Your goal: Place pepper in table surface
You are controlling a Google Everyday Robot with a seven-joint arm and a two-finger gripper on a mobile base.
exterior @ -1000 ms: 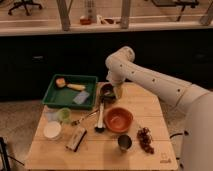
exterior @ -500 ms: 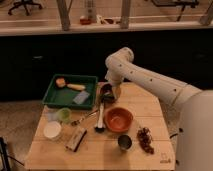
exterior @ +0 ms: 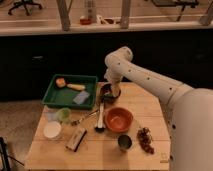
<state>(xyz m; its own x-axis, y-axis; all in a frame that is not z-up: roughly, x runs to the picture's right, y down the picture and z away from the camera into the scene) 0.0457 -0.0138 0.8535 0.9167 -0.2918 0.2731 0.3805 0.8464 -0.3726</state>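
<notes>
- Right at the white arm's dark gripper (exterior: 113, 93): it hangs above the small dark round bowl (exterior: 104, 91), and we cannot tell how far open it is or whether it holds anything.
- The small dull-green pepper we cannot make out. We guess it lies hidden under the gripper, in that bowl.
- Over the last second almost nothing has changed. The gripper has stayed well above the bowl and nothing around it has shifted, so we judge the pick unfinished and the placing not begun.
- Just beside the gripper, past the bowl, the green rectangular plastic tray (exterior: 67, 106) holds an orange round piece (exterior: 60, 82), a yellow long piece (exterior: 76, 87) and a pale grey-blue flat one (exterior: 81, 97).
- Near the gripper, toward us, the orange round bowl (exterior: 119, 119) looks empty.
- Further out stand a pale-green cup (exterior: 63, 114) and a dark-red grape cluster (exterior: 145, 139).
- The pale-brown plank table surface (exterior: 145, 104) shows bare wood beside the gripper, a likely landing spot.
</notes>
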